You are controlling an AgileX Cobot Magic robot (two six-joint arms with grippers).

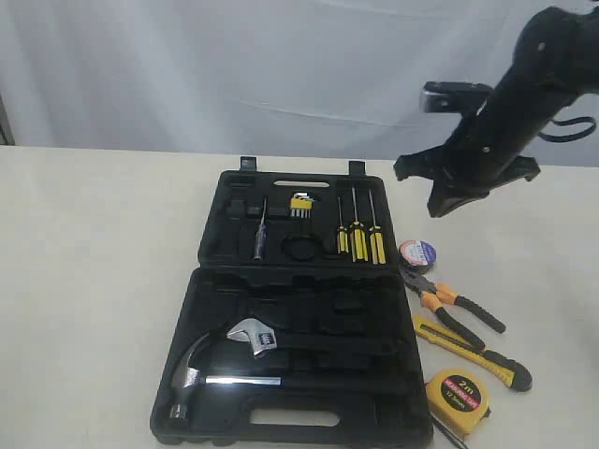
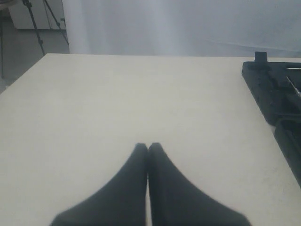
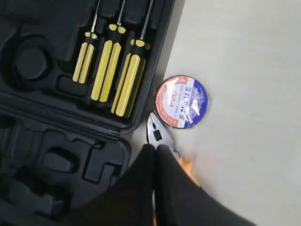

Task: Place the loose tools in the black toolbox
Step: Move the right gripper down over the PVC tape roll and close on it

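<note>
Though loose, four tools (image 1: 454, 304) beside one toolbox (image 1: 221, 213).

Three eyes on one table: one stands off, two ride my wrists.

The exterior camera looks down at a slant from the handle side of the open black toolbox (image 1: 290, 327), far enough back to take in all of it. My left wrist camera sits low behind my left gripper (image 2: 147, 149), facing level along the table (image 2: 117, 103) toward the backdrop (image 2: 164, 23); only the toolbox's edge shows, off to one side of the tips. My right wrist camera looks past my right gripper (image 3: 155, 149) almost straight down (much the nearest view), and it shares the screwdrivers (image 3: 110, 70), tape roll (image 3: 181, 101) and pliers (image 3: 157, 134) with the exterior view.
</note>
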